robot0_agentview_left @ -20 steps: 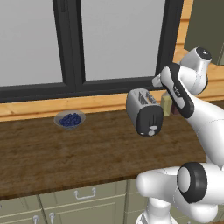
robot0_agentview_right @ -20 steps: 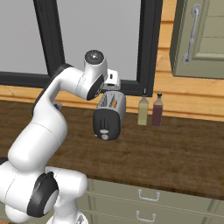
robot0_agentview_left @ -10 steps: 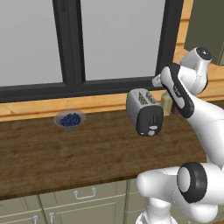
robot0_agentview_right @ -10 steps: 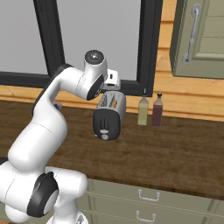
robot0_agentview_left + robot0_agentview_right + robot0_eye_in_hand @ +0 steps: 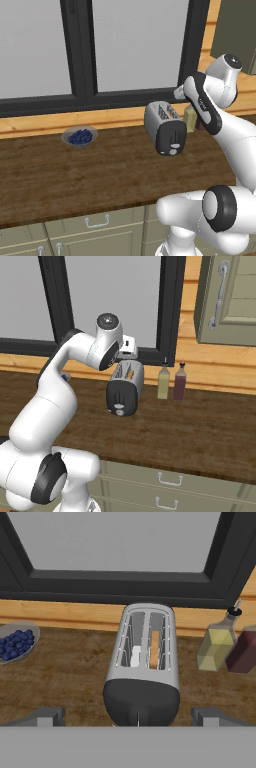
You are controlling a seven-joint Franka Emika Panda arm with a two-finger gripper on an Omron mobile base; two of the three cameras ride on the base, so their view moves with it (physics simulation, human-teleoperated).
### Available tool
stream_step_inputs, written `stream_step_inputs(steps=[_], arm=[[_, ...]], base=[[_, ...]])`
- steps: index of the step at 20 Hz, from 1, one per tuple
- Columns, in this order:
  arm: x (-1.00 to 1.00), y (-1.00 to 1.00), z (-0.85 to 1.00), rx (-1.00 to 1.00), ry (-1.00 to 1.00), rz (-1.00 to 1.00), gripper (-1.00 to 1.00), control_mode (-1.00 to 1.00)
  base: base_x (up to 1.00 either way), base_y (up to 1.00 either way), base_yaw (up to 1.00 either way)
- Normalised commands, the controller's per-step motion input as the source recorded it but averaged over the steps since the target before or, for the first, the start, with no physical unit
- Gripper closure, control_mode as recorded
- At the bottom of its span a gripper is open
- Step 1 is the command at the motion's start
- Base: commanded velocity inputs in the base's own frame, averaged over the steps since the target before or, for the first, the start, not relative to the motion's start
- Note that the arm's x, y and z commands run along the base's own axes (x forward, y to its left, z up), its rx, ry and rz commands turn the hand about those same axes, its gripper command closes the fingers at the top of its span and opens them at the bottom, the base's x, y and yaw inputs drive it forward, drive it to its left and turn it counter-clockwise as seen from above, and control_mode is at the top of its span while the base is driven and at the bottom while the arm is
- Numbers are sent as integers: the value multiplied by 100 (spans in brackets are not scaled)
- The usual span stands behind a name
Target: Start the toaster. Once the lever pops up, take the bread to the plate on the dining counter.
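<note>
Hovering spread wide above the toaster (image 5: 142, 662), the claw (image 5: 127, 717) should drop squarely onto the lever (image 5: 118, 405), pressing straight down, bread (image 5: 154, 649) sitting in 1 slot

kitchen, toaster (image 5: 165, 127), worktop (image 5: 75, 175), drawers (image 5: 95, 227)

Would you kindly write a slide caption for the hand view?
Open gripper poised above the toaster, bread in one slot, beside blueberry bowl and two bottles.
</note>
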Motion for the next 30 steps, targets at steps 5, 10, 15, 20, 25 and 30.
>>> stream_step_inputs(steps=[5, 10, 15, 20, 25, 30], arm=[[0, 0, 0, 0, 0, 0, -100, -100], [0, 0, 0, 0, 0, 0, -100, -100], [0, 0, 0, 0, 0, 0, -100, -100], [0, 0, 0, 0, 0, 0, -100, -100], [0, 0, 0, 0, 0, 0, -100, -100], [0, 0, 0, 0, 0, 0, -100, -100]], base=[[0, 0, 0], [0, 0, 0], [0, 0, 0], [0, 0, 0], [0, 0, 0], [0, 0, 0]])
